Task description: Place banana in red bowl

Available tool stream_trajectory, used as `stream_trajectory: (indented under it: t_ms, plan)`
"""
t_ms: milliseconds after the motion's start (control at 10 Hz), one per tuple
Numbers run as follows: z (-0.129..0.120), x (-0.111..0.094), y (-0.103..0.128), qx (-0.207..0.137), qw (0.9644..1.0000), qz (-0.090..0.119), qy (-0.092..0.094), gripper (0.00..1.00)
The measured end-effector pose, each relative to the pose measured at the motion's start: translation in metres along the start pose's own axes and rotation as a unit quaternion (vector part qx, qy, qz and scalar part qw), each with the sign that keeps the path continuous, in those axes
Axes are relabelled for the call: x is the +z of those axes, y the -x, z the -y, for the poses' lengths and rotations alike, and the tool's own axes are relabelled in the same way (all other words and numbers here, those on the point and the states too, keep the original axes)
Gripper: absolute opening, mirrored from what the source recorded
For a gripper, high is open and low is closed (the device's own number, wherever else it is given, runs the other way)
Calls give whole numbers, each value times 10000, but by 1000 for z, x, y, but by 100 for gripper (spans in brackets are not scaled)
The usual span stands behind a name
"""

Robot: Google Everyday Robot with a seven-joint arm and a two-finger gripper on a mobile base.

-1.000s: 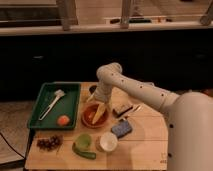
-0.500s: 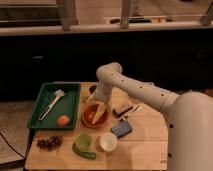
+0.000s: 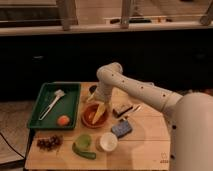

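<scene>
The banana (image 3: 100, 111) is already inside the red bowl (image 3: 89, 120). It lies slanted, with its lower end down in the bowl and its upper end leaning toward the far right part of the rim. The bowl stands about in the middle of the tabletop (image 3: 147, 147), just beside the right edge of the green tray (image 3: 71, 99).

The end effector (image 3: 96, 98) hangs just above the far rim of the bowl, at the end of the white arm (image 3: 140, 91), which reaches in from the right. Its jaws stand wide apart and I judge that it has hold of nothing. The upper end of the banana is very near under it, and I cannot tell if they touch or not.

In my judgement the main part of the task is done, because the fruit is in the right container and rests on it by itself. What is left seems only small: to lift the end effector straight up and away from the bowl without pushing the banana out over the rim.

The other things are apart from this. An orange fruit (image 3: 63, 120) and a white utensil (image 3: 52, 103) are in the tray. In front of the bowl stand a light-green cup (image 3: 83, 140) and a white cup (image 3: 108, 141), and a blue sponge (image 3: 122, 128) lies to the right
</scene>
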State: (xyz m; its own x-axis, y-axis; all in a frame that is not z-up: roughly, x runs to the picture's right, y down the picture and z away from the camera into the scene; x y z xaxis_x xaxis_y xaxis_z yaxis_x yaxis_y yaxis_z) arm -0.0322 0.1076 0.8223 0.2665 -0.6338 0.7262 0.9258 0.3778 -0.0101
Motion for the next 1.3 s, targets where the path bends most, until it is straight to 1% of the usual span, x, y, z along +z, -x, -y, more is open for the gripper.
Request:
stream_trajectory:
  t_ms: [500,1300]
  plan:
    - [3,-7,1,-141,9997,-156,-135,80]
    - [4,-7,1,-152,9997,-160,-137,80]
